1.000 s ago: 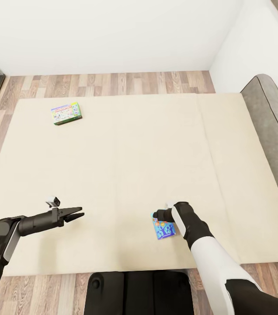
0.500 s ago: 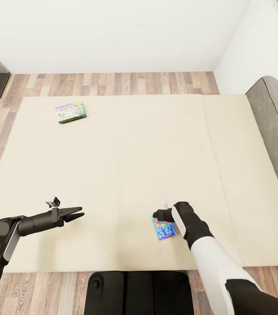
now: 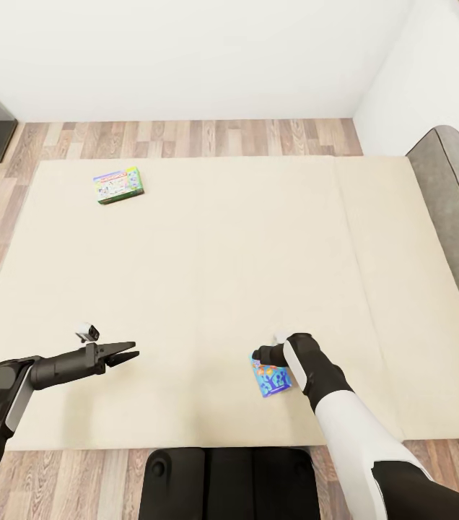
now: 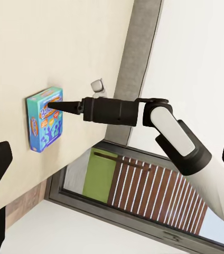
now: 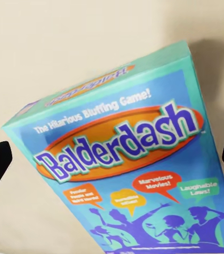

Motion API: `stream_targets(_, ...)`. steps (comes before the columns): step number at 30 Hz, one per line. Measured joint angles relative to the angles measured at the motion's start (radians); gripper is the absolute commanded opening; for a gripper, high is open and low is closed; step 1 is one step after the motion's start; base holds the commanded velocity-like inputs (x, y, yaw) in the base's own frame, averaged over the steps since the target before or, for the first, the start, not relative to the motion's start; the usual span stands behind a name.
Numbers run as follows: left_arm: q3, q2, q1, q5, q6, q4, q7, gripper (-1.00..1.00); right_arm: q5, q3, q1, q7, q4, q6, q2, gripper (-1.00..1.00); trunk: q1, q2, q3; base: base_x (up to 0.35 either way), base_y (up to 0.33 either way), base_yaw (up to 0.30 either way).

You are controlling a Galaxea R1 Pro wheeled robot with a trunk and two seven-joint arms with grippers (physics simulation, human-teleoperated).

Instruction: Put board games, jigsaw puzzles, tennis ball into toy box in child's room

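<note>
1. While the right gripper (image 5: 112, 153) hangs with jaws spread wide over the blue board game (image 3: 269, 378), touching nothing, lower squarely so they straddle its edges.
2. Left gripper (image 3: 130, 354), jaws apart, holds nothing.
3. On the bed (image 3: 208, 260), the green-bordered game (image 3: 118, 185) lies at 11 o'clock.

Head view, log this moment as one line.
right gripper: open over blue board game | left gripper: open, empty | second game: on bed
</note>
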Motion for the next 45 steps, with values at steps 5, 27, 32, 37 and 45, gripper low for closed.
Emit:
stream_targets(5,0.000,0.000,0.000,0.000,0.000,0.000,0.000,1.00,0.000,0.000,0.000,0.000,0.000,0.000,0.000,1.00,0.000,0.000,0.000,0.000,0.004,0.000)
stream_targets(27,0.000,0.000,0.000,0.000,0.000,0.000,-0.001,1.00,0.000,0.000,0.000,0.000,0.000,0.000,0.000,1.00,0.000,0.000,0.000,0.000,0.047,0.000)
stream_targets(32,0.000,0.001,0.000,0.000,0.000,0.000,-0.001,1.00,0.000,0.000,0.000,0.000,0.000,-0.001,0.000,1.00,0.000,0.000,0.000,0.000,0.020,0.000)
stream_targets(37,0.000,0.001,0.000,0.000,0.000,0.000,-0.001,1.00,0.000,0.000,0.000,0.000,0.000,-0.001,0.000,1.00,0.000,0.000,0.000,0.000,0.003,0.000)
stream_targets(45,0.000,0.001,0.000,0.000,0.000,0.000,-0.001,1.00,0.000,0.000,0.000,0.000,0.000,-0.004,0.000,1.00,0.000,0.000,0.000,0.000,0.003,0.000)
